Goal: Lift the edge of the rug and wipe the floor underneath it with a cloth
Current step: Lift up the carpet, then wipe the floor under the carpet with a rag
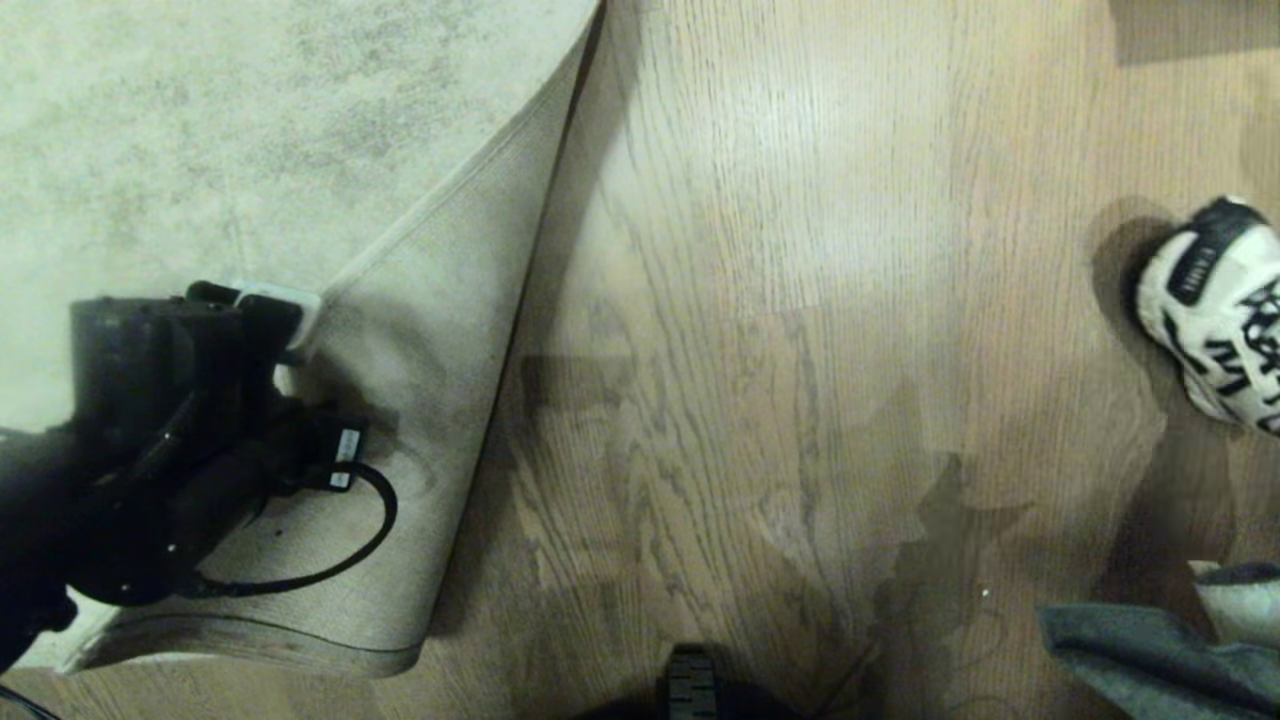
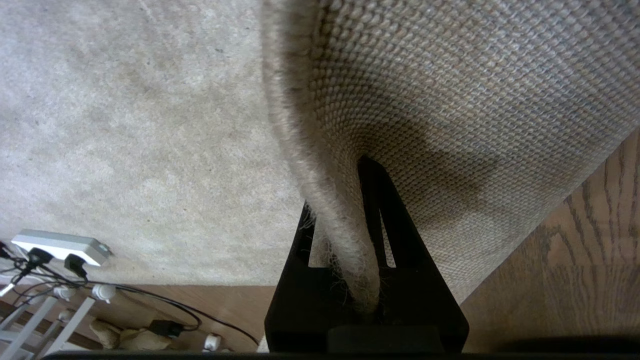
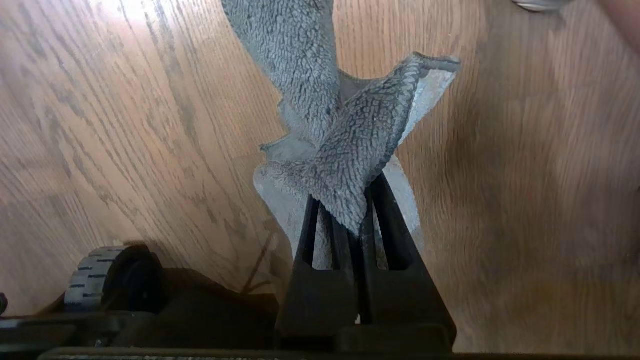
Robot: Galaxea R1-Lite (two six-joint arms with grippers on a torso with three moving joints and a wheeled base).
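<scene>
The rug edge (image 1: pixel 455 185) is seen folded back over the rug's pile, its bound border running as a straight diagonal line away from the left gripper (image 1: pixel 285 335) toward the far end of the fold; the tan woven backing (image 1: pixel 430 420) is turned upward. The border is pinched between the left gripper's black fingers (image 2: pixel 380 220), which are pressed together on it, the arm being reached in over the rug from the robot's left. Beside the fold the floor (image 1: pixel 800 350) is laid bare. The cloth (image 3: pixel 345 150) is clamped in the right gripper (image 3: pixel 357 227) and hangs above the floor, dark grey pile outward. Well apart from the fold, a white sneaker (image 1: pixel 1215 310) with black lettering is seen; the writing cannot be read.
</scene>
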